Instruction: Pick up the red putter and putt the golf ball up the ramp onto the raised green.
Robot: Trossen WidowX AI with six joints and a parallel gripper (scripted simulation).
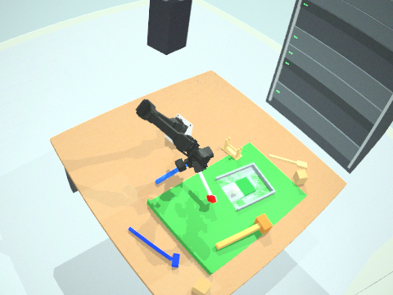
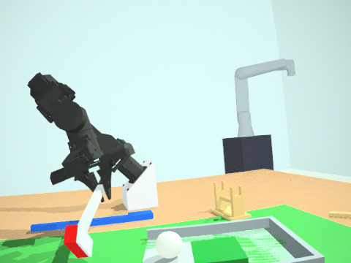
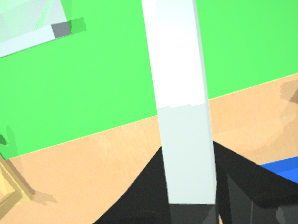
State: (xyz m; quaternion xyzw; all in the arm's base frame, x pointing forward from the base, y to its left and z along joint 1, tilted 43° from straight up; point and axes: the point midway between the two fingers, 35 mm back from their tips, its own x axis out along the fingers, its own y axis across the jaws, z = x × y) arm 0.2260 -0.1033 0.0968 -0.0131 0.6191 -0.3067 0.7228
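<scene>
Orange table [image 1: 123, 135] carries the green mat [image 1: 184, 229]. My claw [image 2: 102, 186] is clamped on the red putter [image 2: 85, 223], its head low at five o'clock; golf ball [image 2: 169, 244] sits on the ramp by the raised green [image 2: 216, 250].

The arm [image 1: 169, 127] is matte black throughout, built of blocky, faceted links with rounded joint housings. It rises from a white wedge-shaped base [image 2: 144, 190] with small dark dots, perhaps screws. The tool [image 2: 102, 190] ends in thin, dark, pointed fingers [image 2: 108, 183].
</scene>
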